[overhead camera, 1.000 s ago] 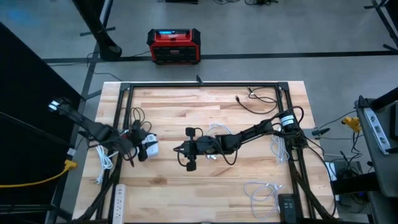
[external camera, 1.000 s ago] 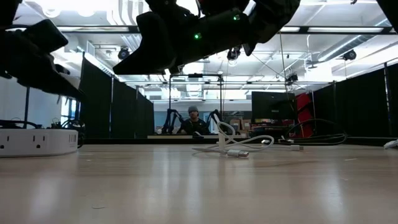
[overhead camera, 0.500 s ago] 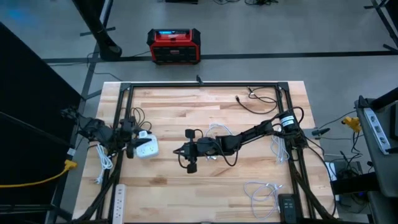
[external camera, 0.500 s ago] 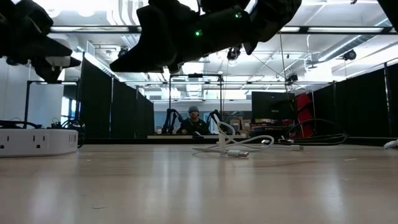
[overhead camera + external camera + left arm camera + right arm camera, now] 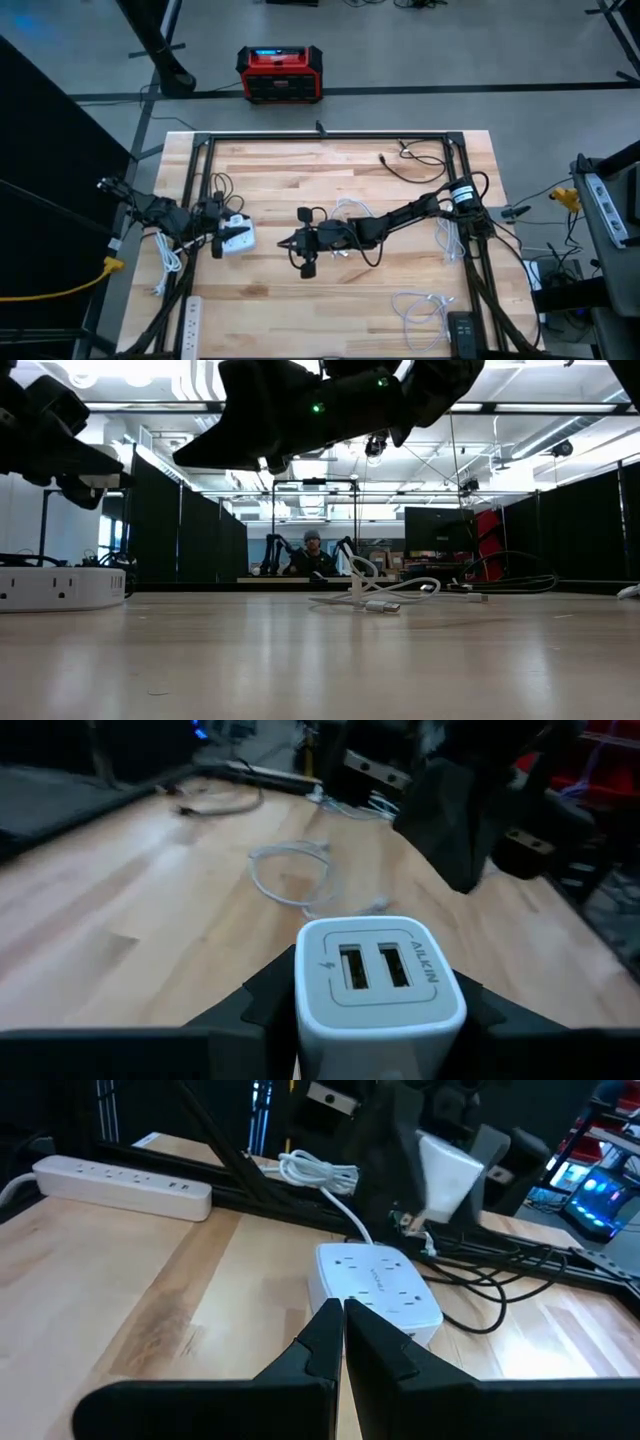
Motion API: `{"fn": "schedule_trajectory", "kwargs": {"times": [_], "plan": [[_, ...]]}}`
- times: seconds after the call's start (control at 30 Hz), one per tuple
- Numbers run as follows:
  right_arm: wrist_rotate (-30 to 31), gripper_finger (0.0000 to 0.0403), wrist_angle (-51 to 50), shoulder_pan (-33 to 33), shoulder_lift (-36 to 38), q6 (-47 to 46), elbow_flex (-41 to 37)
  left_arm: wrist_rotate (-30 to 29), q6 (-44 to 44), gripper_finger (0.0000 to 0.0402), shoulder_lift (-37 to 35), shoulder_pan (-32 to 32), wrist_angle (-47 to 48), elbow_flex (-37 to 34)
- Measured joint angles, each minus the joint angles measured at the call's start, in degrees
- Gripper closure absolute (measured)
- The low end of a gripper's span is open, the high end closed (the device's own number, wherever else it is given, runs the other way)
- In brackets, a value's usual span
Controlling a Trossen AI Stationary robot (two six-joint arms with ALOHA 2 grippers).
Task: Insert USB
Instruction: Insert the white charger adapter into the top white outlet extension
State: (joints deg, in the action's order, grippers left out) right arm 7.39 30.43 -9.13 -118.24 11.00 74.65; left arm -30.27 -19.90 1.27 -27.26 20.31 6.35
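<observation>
A white two-port USB charger (image 5: 378,975) sits in my left gripper (image 5: 372,1012), which hovers near the table's left side (image 5: 218,240), just above a white multi-outlet power hub (image 5: 378,1285) that lies flat on the wood. The right wrist view shows the charger (image 5: 447,1173) beyond that hub. My right gripper (image 5: 288,243) waits mid-table, pointing at the hub, its fingers (image 5: 343,1320) shut with nothing showing between them. A white USB cable (image 5: 385,600) lies loose on the table behind it. My left gripper pinches the charger by its two opposite side walls (image 5: 305,990) between both fingers (image 5: 262,995). The port face points back toward the wrist. It comes from the table's left side, and the charger is lifted clear of the table, above the hub.
A white power strip (image 5: 120,1180) and a coiled white cable (image 5: 320,1172) lie by the left frame rail. More white cables (image 5: 420,305) lie at the near right and a black cable (image 5: 410,165) at the far right. Bare wood (image 5: 300,185) shows mid-table.
My left gripper, with the charger, rose, then came a little way lower. The hub stayed where it was.
</observation>
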Motion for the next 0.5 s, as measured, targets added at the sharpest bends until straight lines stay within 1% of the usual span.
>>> {"fn": "schedule_trajectory", "kwargs": {"times": [0.3,0.43,0.5], "plan": [[-0.1,0.0403,0.3,0.0,0.0,-0.7,0.0,6.6,-1.8,0.0263,-0.3,1.3,-1.2,-0.2],[-0.1,0.0403,0.3,0.0,0.0,-1.0,0.0,7.2,-1.5,0.0263,0.1,2.1,-3.1,-0.5],[-0.1,0.0403,0.3,0.0,0.0,-1.0,0.0,7.4,-0.6,0.0263,0.5,2.8,-7.0,-1.2]]}}
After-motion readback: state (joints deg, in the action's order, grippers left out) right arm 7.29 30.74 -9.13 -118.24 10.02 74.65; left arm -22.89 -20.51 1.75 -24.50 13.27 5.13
